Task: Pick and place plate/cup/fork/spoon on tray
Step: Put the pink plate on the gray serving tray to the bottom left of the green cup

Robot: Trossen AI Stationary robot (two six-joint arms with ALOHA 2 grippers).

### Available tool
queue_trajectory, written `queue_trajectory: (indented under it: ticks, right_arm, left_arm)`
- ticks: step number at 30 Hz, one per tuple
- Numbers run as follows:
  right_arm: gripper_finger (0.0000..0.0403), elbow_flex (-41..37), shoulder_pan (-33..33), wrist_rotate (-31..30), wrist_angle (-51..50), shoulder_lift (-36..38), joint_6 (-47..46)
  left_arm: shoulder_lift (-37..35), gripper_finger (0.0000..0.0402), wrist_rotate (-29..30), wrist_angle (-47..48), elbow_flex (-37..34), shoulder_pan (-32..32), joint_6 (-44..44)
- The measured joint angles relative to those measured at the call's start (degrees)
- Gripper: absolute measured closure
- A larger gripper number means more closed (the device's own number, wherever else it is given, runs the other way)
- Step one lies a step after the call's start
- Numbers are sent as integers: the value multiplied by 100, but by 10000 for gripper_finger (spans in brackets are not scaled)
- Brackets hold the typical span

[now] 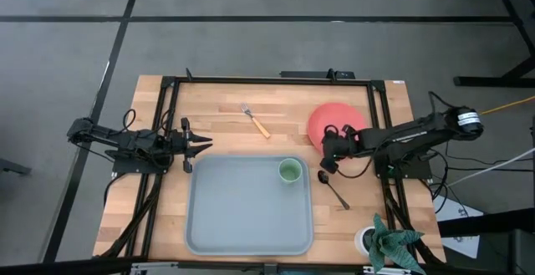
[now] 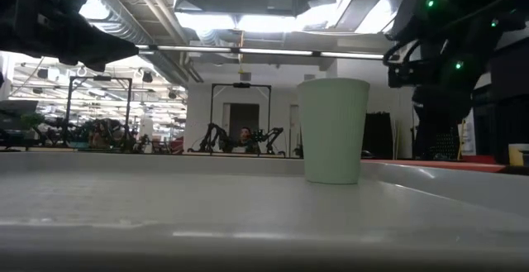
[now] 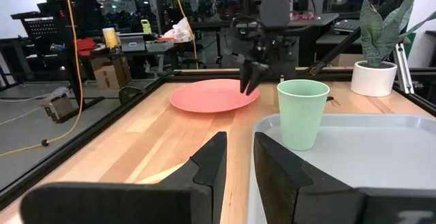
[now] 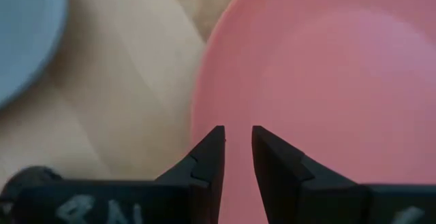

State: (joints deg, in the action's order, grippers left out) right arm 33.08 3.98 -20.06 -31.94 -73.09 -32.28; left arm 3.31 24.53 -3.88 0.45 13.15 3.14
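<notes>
The blue-grey tray (image 1: 249, 216) lies at the table's near middle. The pale-green cup (image 1: 289, 171) stands upright in its far right corner, also in the low view (image 2: 333, 131). The coral-red plate (image 1: 338, 120) lies flat on the wood, far right of the tray. The fork (image 1: 257, 121) lies far of the tray. The dark spoon (image 1: 334, 190) lies right of the tray. My right gripper (image 4: 238, 142) points down just above the plate's near left rim (image 4: 204, 94), its fingers a narrow gap apart. My left gripper (image 1: 203, 145) hovers at the tray's far left corner, open and empty.
A white pot with a green plant (image 1: 380, 241) stands at the near right corner. A black frame rail (image 1: 267, 80) runs along the table's far side, with rails down both sides. Bare wood lies between the fork and the plate.
</notes>
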Motion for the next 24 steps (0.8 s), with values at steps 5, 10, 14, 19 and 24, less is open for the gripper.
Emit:
queue_trajectory:
  ticks: [5,10,14,19,24]
  right_arm:
    - [323,0,355,-14,424,-128,479]
    - [323,0,769,-588,502,-130,597]
    - [323,0,1193,-663,560,-168,893]
    - [323,-1,1659,-1284,544,-442,1185]
    - [323,-1,1723,-1725,546,-778,1054]
  left_arm:
    - [0,333,2,0,0,0,-3]
    - [0,333,2,0,0,0,-5]
    - [0,333,2,0,0,0,-5]
    - [0,333,2,0,0,0,-3]
    - [0,333,2,0,0,0,-5]
